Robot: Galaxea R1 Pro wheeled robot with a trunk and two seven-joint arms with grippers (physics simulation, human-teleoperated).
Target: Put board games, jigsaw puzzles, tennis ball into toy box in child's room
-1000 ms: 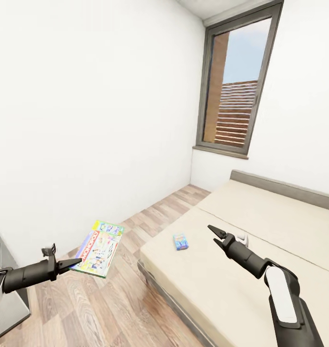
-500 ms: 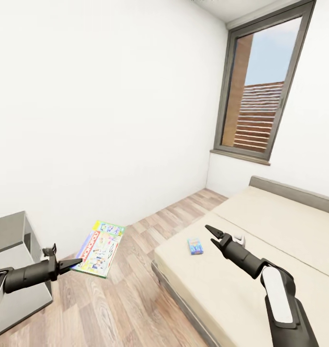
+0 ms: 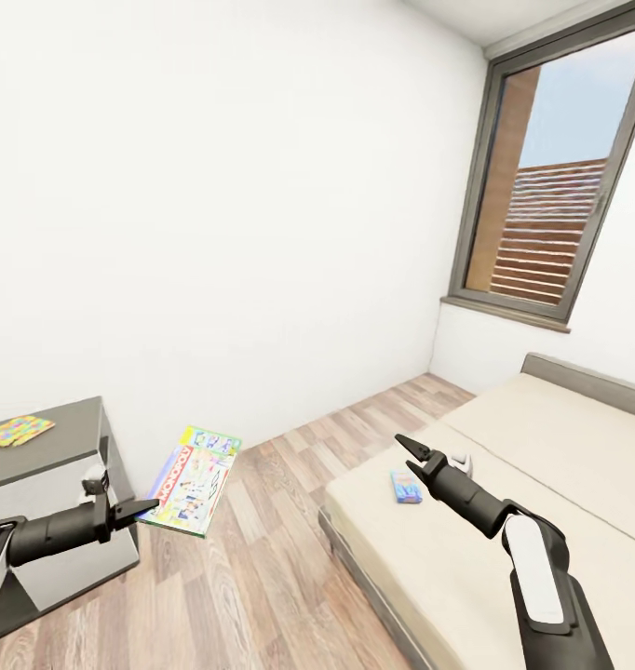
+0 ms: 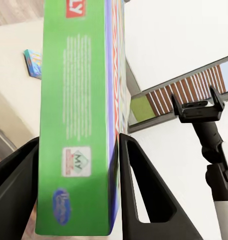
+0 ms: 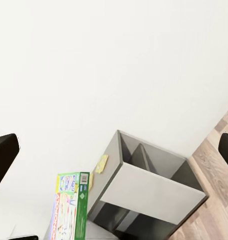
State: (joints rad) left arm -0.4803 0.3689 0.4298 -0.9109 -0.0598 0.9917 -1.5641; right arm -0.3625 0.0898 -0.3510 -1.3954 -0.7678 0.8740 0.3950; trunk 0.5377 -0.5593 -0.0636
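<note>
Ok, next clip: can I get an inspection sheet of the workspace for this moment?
Surface: dark-grey table wing at the head view's left; wood-plank floor.
Job's things: Monopoly board game clamped in the left gripper, off the floor; light-blue board game lying on the bed; two jigsaw puzzles on the table wing.
Clutter: none seen.
Grippers: left shut on the game's edge; right open, empty, above the bed.
Cables: nothing seen.
Surroundings: white walls, window.
</note>
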